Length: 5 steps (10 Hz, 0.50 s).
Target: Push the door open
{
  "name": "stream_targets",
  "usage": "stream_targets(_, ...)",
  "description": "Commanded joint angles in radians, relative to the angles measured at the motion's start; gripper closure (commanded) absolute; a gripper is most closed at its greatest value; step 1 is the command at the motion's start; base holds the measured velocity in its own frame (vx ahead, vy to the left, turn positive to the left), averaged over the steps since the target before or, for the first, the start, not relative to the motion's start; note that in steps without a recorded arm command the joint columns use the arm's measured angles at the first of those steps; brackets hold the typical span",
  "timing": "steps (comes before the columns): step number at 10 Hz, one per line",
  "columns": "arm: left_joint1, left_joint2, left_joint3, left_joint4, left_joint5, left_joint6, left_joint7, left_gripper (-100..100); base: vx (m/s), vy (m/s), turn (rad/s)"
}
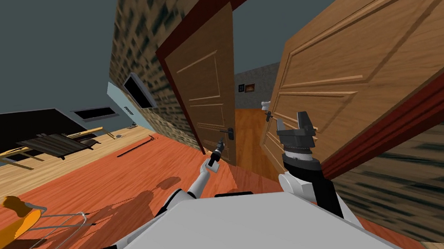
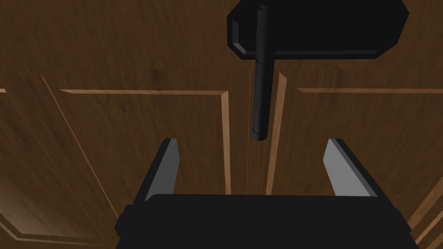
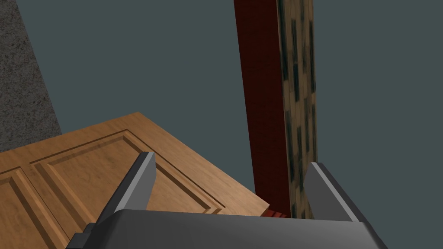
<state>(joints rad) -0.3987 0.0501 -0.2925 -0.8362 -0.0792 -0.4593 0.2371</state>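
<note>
Reaching toward the doorway in the head view, the left jaws sit just short of the black handle [image 1: 228, 131] on the left door leaf [image 1: 207, 96], and the right jaws stand spread before the right door leaf [image 1: 364, 59], with a gap between the leaves. In the left wrist view the jaws are open, the handle [image 2: 261, 86] just beyond and between them. In the right wrist view the jaws are open, the right door leaf [image 3: 86, 181] beyond one blade and the red frame [image 3: 259, 108] beyond the other
</note>
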Motion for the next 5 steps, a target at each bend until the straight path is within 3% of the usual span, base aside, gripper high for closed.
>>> stream_targets(1, -0.023, -0.006, -0.006, 0.037, -0.001, 0.005, 0.009, -100, 0.128, 0.088, -0.027)
stream_targets(4, -0.054, -0.018, -0.015, 0.086, -0.004, 0.01, 0.02, -100, 0.096, 0.068, -0.016)
stream_targets(5, -0.047, -0.017, -0.011, 0.077, -0.003, 0.007, 0.015, -100, 0.044, 0.032, -0.007)
